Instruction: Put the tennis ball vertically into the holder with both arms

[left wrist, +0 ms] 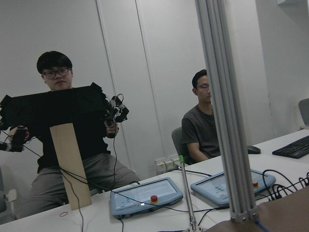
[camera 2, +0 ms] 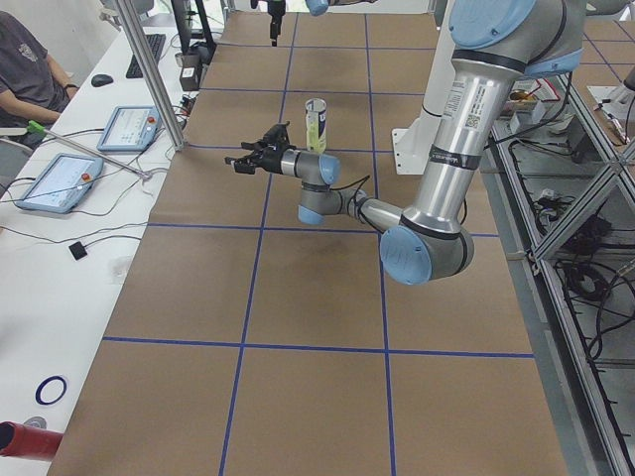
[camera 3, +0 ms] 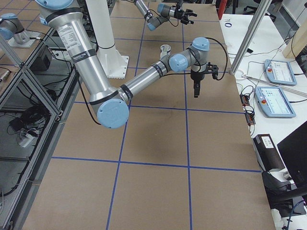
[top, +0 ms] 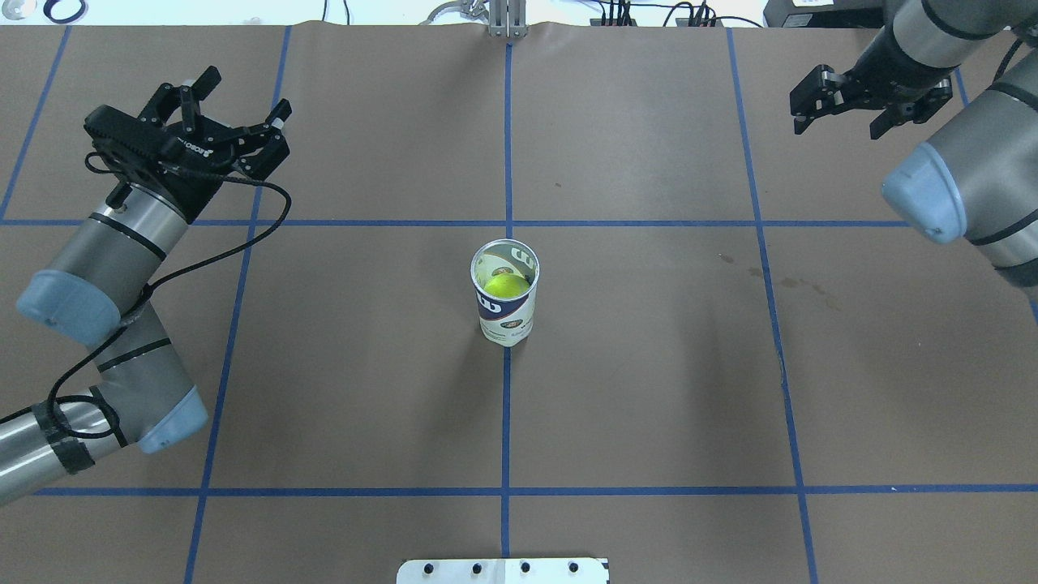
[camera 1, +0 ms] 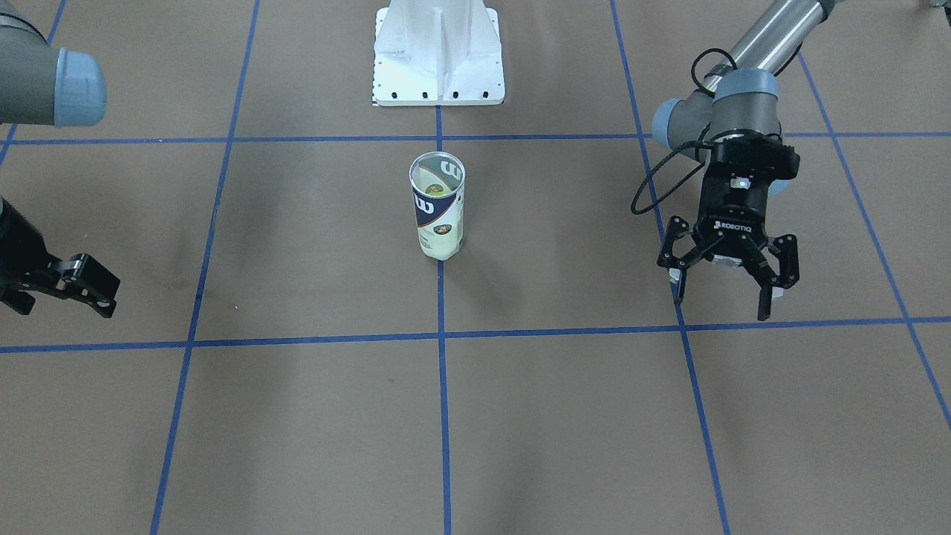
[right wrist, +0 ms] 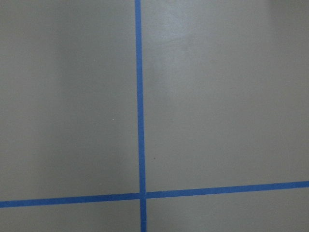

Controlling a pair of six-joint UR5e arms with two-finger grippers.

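Upright holder [top: 504, 312] on blue-gridded brown table [top: 649, 365]

Left arm [top: 109, 243] and right arm [top: 965, 174]: silver-grey tubes, light-blue joint caps, black bands. Left gripper [camera 1: 724, 293] black, white ROBOTIQ lettering, small lit indicator; black cable [top: 288, 203] looping off wrist

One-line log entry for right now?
holder upright mid-table | tennis ball inside | left gripper open, empty, apart | right gripper open, empty, apart

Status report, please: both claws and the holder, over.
Left claw open, empty. Right claw open, empty. Tennis ball sits inside upright holder; claws well away.
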